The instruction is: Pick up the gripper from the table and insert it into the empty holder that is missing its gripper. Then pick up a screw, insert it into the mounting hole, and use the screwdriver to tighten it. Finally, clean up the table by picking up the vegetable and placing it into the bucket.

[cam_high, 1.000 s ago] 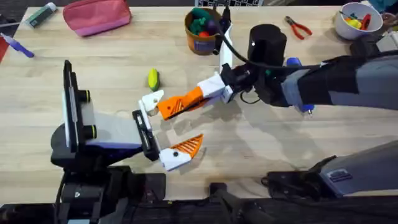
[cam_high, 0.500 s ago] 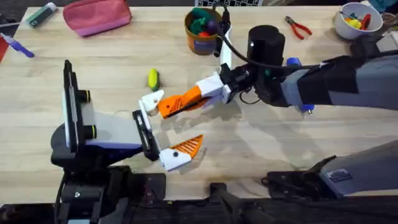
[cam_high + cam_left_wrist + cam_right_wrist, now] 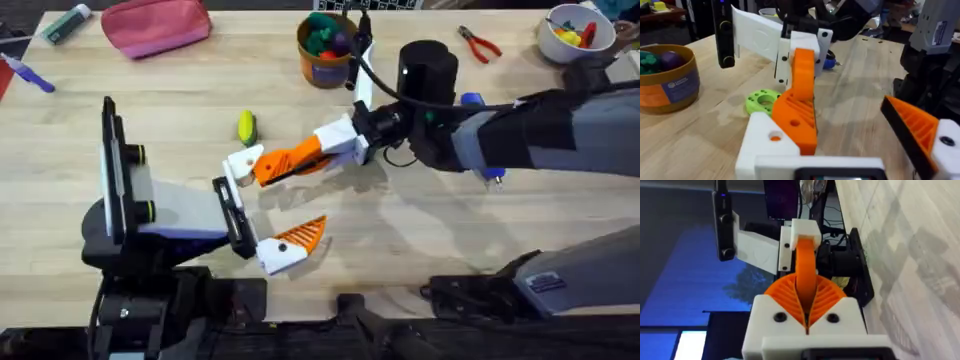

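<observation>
My left gripper [image 3: 288, 192] stands open near the table's middle. One of its fingers is the white holder [image 3: 242, 163]; the other carries an orange pad. My right gripper [image 3: 300, 157] reaches across from the right, shut on the orange gripper [image 3: 272, 171], whose end rests against the holder [image 3: 765, 145]. The right wrist view shows the orange gripper [image 3: 805, 272] running straight to the holder [image 3: 802, 232]. The yellow-green vegetable [image 3: 245, 127] lies just beyond them. The bucket [image 3: 325, 55] stands at the far edge. The blue screwdriver [image 3: 472, 100] is mostly hidden under my right arm. The screw is out of view.
A green disc [image 3: 762, 100] lies on the table under the right gripper. A pink pouch [image 3: 155, 25] and a green marker [image 3: 65, 22] sit far left, red pliers [image 3: 480, 43] and a white bowl [image 3: 570, 35] far right.
My right gripper has nudged the orange gripper slightly away from the table's near edge, closer along the holder. The left arm has not moved.
</observation>
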You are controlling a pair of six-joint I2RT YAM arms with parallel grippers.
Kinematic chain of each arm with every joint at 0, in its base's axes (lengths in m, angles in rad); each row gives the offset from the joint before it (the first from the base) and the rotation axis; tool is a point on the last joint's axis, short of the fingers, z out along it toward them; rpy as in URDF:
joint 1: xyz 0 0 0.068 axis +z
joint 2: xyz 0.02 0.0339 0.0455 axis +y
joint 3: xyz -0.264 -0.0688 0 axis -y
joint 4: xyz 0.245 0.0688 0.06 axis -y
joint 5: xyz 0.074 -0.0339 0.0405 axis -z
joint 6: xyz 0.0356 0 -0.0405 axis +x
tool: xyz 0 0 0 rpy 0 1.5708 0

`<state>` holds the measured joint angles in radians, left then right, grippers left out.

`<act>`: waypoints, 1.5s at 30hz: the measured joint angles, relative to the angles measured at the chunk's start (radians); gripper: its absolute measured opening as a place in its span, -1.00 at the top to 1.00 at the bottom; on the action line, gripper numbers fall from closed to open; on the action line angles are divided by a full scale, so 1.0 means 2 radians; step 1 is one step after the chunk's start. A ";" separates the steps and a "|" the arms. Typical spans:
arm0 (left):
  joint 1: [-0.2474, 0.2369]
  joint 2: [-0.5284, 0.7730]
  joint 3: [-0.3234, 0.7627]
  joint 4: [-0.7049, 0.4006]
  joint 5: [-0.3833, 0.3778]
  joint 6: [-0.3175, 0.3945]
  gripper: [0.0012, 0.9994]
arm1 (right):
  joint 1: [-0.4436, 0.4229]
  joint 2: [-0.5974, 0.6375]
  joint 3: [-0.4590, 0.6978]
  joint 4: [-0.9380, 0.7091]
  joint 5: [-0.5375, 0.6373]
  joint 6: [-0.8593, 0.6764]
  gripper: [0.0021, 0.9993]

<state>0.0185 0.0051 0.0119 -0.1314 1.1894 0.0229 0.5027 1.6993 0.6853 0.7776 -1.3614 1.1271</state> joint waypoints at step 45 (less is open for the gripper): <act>0.001 0.000 0.000 0.000 -0.003 0.001 -0.97 | 0.032 0.028 0.040 0.002 0.030 0.015 0.99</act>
<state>0.0196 0.0055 0.0120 -0.1310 1.1835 0.0242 0.5667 1.7561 0.7662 0.7818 -1.3022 1.1568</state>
